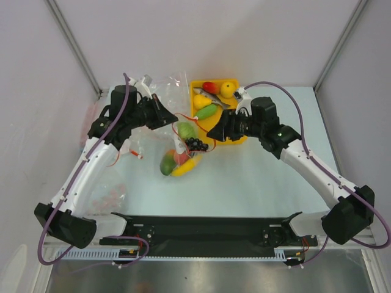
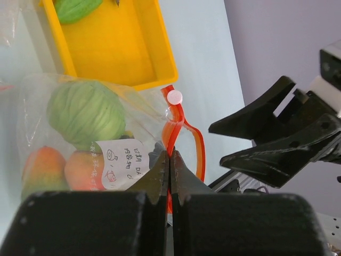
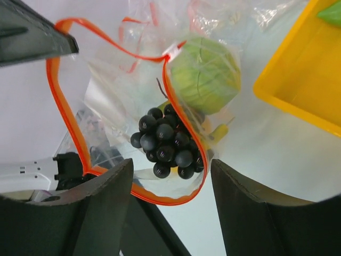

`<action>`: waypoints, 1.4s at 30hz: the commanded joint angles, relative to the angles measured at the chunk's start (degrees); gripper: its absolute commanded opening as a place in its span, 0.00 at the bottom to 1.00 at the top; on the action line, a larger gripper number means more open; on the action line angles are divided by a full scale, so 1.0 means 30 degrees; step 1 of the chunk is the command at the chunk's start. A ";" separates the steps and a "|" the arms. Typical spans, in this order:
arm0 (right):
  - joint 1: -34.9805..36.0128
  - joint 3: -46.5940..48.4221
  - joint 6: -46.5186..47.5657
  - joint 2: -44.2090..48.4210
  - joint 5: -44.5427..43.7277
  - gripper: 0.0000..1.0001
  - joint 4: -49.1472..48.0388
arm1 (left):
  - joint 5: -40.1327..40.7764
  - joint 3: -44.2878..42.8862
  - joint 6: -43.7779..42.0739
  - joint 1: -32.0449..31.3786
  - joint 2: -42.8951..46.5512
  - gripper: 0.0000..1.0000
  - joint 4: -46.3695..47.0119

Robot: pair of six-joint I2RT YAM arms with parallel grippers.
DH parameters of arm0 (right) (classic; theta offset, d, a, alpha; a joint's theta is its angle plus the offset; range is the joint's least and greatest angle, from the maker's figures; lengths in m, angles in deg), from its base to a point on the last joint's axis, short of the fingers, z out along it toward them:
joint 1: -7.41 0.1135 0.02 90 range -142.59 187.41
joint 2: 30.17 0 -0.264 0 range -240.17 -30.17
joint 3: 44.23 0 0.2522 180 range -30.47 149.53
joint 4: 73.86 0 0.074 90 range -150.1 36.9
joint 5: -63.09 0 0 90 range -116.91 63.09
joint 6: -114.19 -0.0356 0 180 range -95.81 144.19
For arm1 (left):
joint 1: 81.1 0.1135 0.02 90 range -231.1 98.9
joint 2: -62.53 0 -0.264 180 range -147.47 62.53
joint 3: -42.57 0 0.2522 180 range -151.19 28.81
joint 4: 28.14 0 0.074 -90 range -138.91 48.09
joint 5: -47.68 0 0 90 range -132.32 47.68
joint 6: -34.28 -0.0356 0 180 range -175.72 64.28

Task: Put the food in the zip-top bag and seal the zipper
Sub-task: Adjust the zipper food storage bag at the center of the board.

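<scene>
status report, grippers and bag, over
Left gripper jaws shut on thin red zipper strip. Right gripper jaws open over clear plastic zip-top bag. Mouth unsealed, black toy grape bunch at the opening.

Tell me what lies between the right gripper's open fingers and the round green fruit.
The black grape bunch, inside the red zipper loop; the right wrist view shows it between right gripper and green fruit.

Several bags, one grape bunch, one green fruit, one tray
</scene>
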 commanded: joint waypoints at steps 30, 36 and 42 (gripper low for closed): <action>0.3174 0.3075 0.0950 0.0588 -0.1557 0.00 0.1470 | -0.2700 -0.0233 0.0258 -0.1801 -0.0461 0.00 0.0720; 0.3386 0.2290 -0.0071 -0.1716 -0.4225 0.00 0.1929 | -0.1765 0.3012 0.0725 -0.2126 0.0943 0.00 0.2411; 0.2589 0.1470 -0.0693 -0.2288 -0.1086 0.00 0.1880 | -0.1211 0.3286 -0.0090 -0.2068 0.0009 0.00 -0.0675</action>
